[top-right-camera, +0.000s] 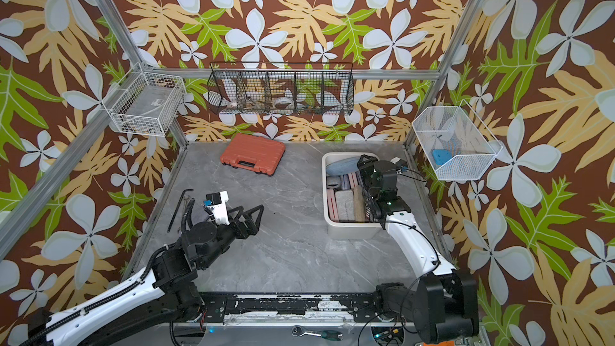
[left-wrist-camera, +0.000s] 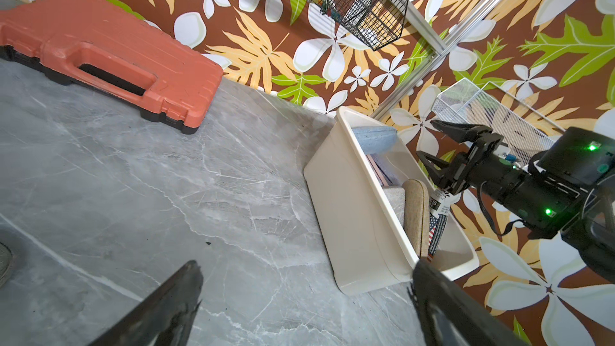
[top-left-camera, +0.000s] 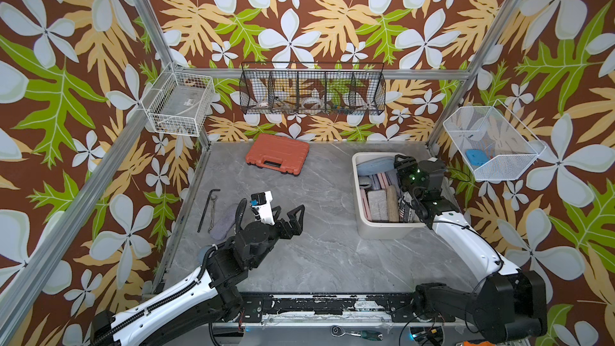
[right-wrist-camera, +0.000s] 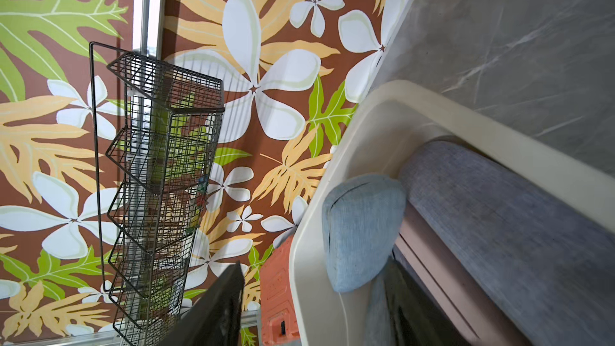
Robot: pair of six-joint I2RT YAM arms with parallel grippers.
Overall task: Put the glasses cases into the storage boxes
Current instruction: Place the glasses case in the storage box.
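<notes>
The right gripper is being held above the far right part of the storage box, with its jaws standing apart and nothing clamped between them. Below it, the glasses cases are sitting packed inside the box. A blue felt case is lying across the far end and pink cases are standing on edge near the middle. Toward the near end, a grey case, a tan woven case and a newspaper-and-flag print case are standing side by side, touching (the print one is being partly hidden by the arm in both top views). The box is sitting on the right side of the grey marbled worktop, close to the right wall.

The left gripper is being held over the left middle of the worktop, well apart from the box, with its jaws spread wide and empty. To its left, a lavender case is lying on the worktop outside the box, just beside a black hex key. An orange toolcase is lying at the far edge.
</notes>
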